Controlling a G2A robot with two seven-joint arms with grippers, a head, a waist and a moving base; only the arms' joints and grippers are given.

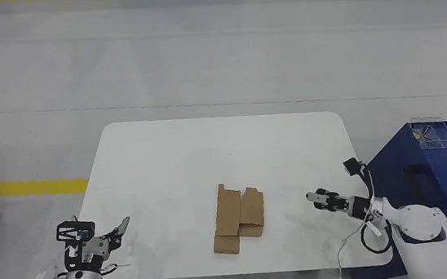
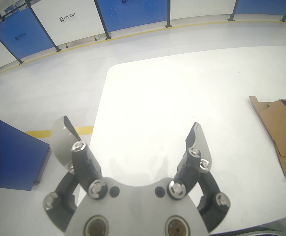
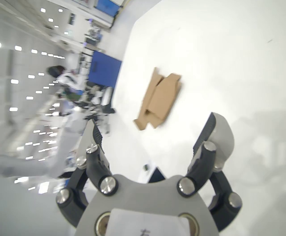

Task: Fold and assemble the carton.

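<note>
A white table (image 1: 208, 149) with rounded corners takes up the middle of the pale grey floor, and a yellow line (image 1: 23, 187) runs along the floor past its left side. At the table's right stands a blue cabinet (image 1: 429, 179), just behind the robot's right arm.

On the table lies the carton (image 1: 238, 217), plain brown cardboard, flat and not yet set up. It sits in the near half of the table, about midway from side to side, with its long side running away from the robot. Its flaps make a stepped, uneven outline at both ends. In the right wrist view the carton (image 3: 159, 98) lies ahead of the fingers and well apart from them. In the left wrist view just the end of the carton (image 2: 271, 120) comes in at the edge.

The left gripper (image 1: 118, 232) hangs over the table's near left corner, pointing towards the table's far side, with the carton far off to its right. In its own view the left gripper (image 2: 130, 123) has its fingers spread wide, with nothing between them.

The right gripper (image 1: 316, 198) is over the table's near right part, aimed at the carton and nearer to it than the left one. The right gripper (image 3: 152, 120) is also spread apart and holds nothing.

A small clear box (image 1: 432, 130) sits on top of the cabinet.
</note>
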